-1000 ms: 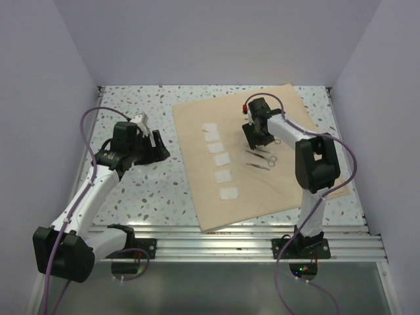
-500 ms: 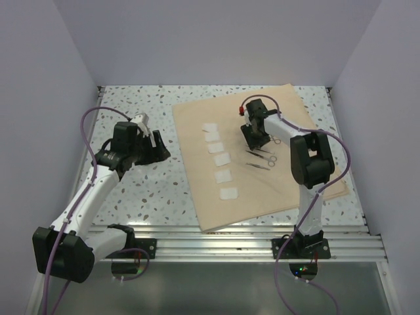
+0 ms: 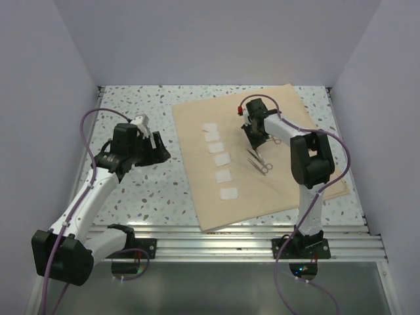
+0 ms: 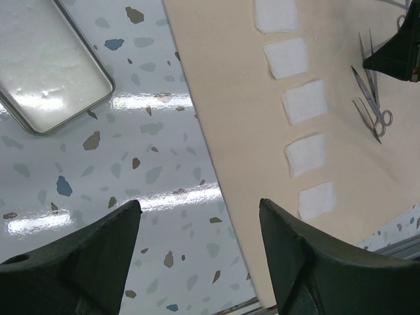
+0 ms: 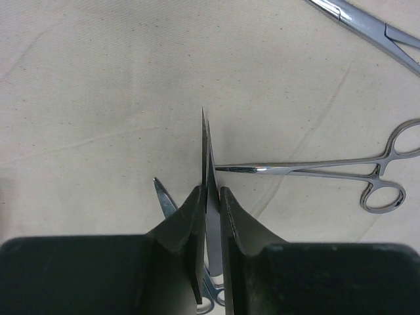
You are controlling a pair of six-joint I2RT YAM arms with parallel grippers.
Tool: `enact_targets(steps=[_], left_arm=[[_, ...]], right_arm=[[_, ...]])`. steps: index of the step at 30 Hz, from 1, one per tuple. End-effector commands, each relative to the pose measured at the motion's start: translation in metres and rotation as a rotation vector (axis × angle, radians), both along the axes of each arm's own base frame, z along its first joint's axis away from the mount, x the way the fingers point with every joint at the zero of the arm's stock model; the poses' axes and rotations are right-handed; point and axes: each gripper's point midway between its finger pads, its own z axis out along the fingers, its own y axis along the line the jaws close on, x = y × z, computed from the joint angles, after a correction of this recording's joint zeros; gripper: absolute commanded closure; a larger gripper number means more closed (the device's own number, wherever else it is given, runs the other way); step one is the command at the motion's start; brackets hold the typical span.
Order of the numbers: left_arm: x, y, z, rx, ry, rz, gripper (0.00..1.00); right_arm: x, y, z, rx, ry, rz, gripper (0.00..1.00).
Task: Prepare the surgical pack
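Six white gauze squares [image 3: 222, 159] lie in a row on the large tan-beige cloth sheet [image 3: 262, 190], which is spread flat on the speckled table [image 3: 151, 190]; the steel instruments [image 3: 260, 162] sit just right of that row. Over the last second my right gripper [image 5: 210, 197] has drawn together, and it is now clamped on the blades of a slim steel instrument [image 5: 207, 141], pinched edge-on between the fingers; I read that as a pick to reposition it, so the laying-out is not finished. A ring-handled steel forceps [image 5: 315, 170] lies crosswise with its tip right beside the held blades; I cannot tell whether they touch, and it could get dragged along on a lift. Another steel clamp [image 5: 367, 26] lies further off. My left gripper [image 4: 198, 205] hovers with jaws wide apart, holding nothing, over bare table beside the cloth's edge; the small silver rectangular tin [image 4: 49, 72] rests on the table off the cloth, well apart from the gauze.
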Motion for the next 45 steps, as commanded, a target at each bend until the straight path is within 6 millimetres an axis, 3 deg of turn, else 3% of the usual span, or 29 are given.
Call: enact_targets(steps=[1,6,10,14,17,20,21,22,23,24,26,27,30,38,45], left_arm=[[-0.003,-0.006,0.008,-0.027,-0.025,-0.011,0.23],[-0.001,-0.013,0.005,-0.061,-0.007,-0.019,0.23],[0.004,-0.027,0.015,-0.109,-0.038,-0.049,0.23],[0.005,-0.045,0.023,-0.159,-0.048,-0.081,0.22],[0.006,-0.061,0.03,-0.204,-0.07,-0.109,0.22],[0.011,-0.077,0.038,-0.262,-0.088,-0.133,0.22],[0.016,-0.083,0.039,-0.277,-0.095,-0.141,0.22],[0.017,-0.086,0.044,-0.288,-0.107,-0.144,0.22],[0.02,-0.089,0.041,-0.291,-0.096,-0.138,0.21],[0.022,-0.091,0.042,-0.288,-0.098,-0.137,0.21],[0.026,-0.096,0.04,-0.271,-0.097,-0.139,0.2],[0.026,-0.1,0.04,-0.266,-0.096,-0.147,0.2],[0.025,-0.106,0.03,-0.243,-0.074,-0.155,0.18],[0.02,-0.119,0.006,-0.194,-0.014,-0.164,0.21],[0.022,-0.125,-0.006,-0.182,0.024,-0.176,0.34]], right_arm=[[0.016,0.012,0.03,0.047,-0.072,0.03,0.88],[0.023,0.016,0.046,0.053,-0.101,0.025,0.9],[0.032,0.016,0.061,0.05,-0.122,-0.017,0.99],[0.048,0.025,0.1,0.095,-0.193,-0.053,1.0],[0.041,0.043,0.122,0.214,-0.159,-0.134,1.0],[0.013,0.082,0.133,0.427,-0.062,-0.229,1.0],[-0.002,0.106,0.125,0.531,-0.001,-0.283,1.0],[-0.001,0.122,0.143,0.61,-0.018,-0.296,1.0],[-0.015,0.131,0.132,0.639,0.026,-0.325,1.0],[-0.023,0.153,0.146,0.718,0.027,-0.354,1.0],[-0.04,0.17,0.142,0.754,0.067,-0.384,1.0],[-0.05,0.188,0.148,0.792,0.079,-0.384,1.0],[-0.066,0.211,0.153,0.802,0.103,-0.378,1.0],[-0.078,0.229,0.167,0.844,0.114,-0.367,1.0],[-0.088,0.239,0.165,0.853,0.159,-0.338,1.0]])
